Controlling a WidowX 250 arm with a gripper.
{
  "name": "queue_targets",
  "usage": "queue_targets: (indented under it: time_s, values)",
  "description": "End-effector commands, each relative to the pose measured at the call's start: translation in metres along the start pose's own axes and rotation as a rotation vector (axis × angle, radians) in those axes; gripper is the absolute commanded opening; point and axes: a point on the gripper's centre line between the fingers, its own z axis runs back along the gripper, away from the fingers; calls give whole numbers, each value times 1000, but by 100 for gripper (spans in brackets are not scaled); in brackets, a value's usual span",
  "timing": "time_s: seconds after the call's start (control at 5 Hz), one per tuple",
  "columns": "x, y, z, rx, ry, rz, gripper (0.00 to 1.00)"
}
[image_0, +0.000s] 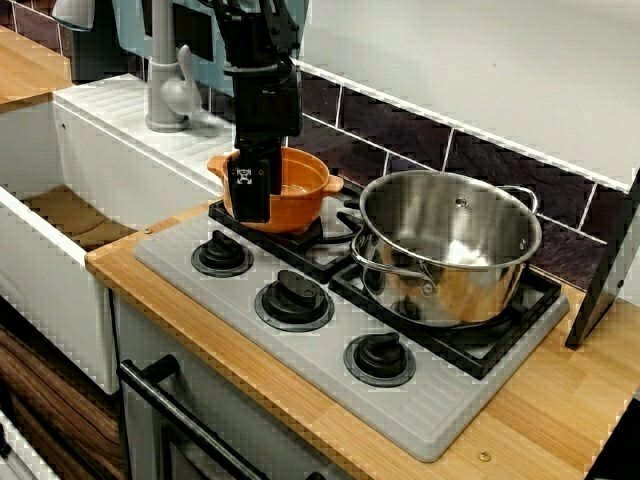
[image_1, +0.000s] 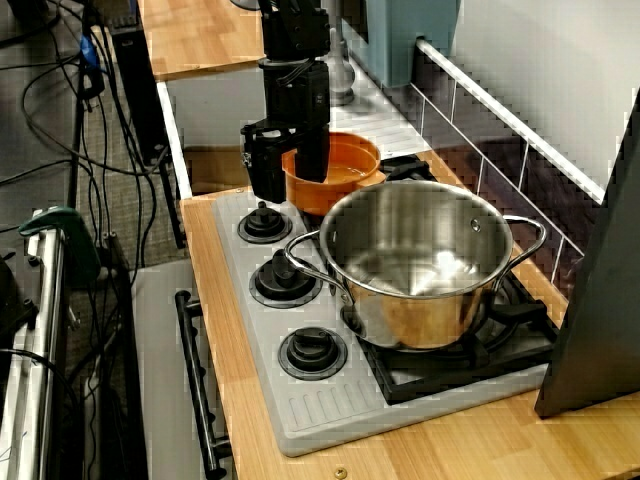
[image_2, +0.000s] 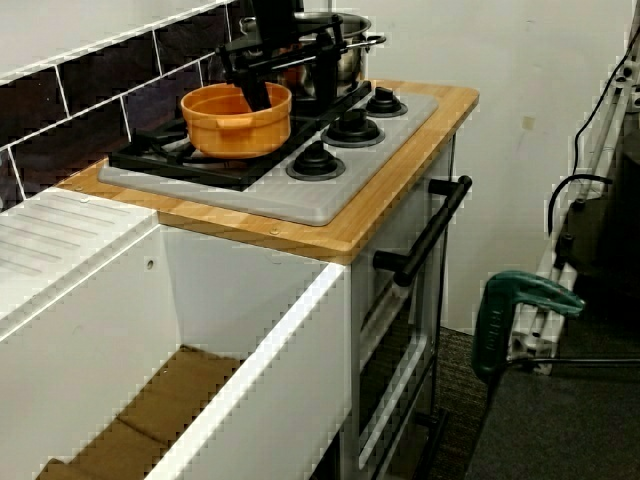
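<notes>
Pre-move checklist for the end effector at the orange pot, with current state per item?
1. End effector straddles the orange pot at its near rim, one finger inside, one outside: ok.
2. Jaws apart, not clamped: ok.
3. Pads touching the pot wall: cannot tell.
4. Pot upright on the black grate: ok.
5. Gap to the steel pot, narrow but visible in the front view: ok.
6. Nearest knob apart from the fingers: ok.
</notes>
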Motion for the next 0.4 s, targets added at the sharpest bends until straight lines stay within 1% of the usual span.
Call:
queue_targets:
  time_s: [0.0, 0.2]
  values:
    - [-16, -2, 26, -7, -48, 23, 100]
    - [-15, 2, 22, 15, -24, 47, 100]
